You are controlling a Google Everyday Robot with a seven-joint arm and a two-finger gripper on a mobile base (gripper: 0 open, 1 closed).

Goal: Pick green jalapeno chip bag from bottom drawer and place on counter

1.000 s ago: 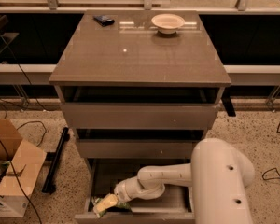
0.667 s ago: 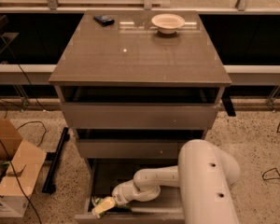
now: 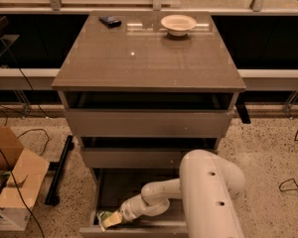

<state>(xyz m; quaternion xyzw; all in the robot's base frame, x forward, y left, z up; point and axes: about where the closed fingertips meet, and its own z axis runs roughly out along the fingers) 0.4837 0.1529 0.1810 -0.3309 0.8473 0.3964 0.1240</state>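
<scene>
The bottom drawer (image 3: pixel 105 192) stands pulled open at the base of the cabinet. The green jalapeno chip bag (image 3: pixel 106 219) lies in its front left corner, green with pale patches. My white arm reaches down into the drawer from the lower right, and my gripper (image 3: pixel 115 218) is at the bag, touching its right side. The counter (image 3: pixel 144 58) is the glossy grey-brown top of the cabinet, above the two upper drawers.
A white bowl (image 3: pixel 178 24) and a small dark object (image 3: pixel 110 21) sit at the back of the counter. Open cardboard boxes (image 3: pixel 12 182) stand on the floor at the left, with a black bar (image 3: pixel 59 170) and cables nearby.
My arm has shifted left and lower in the drawer, bringing the gripper closer onto the bag. The bag stays in the front left corner.
</scene>
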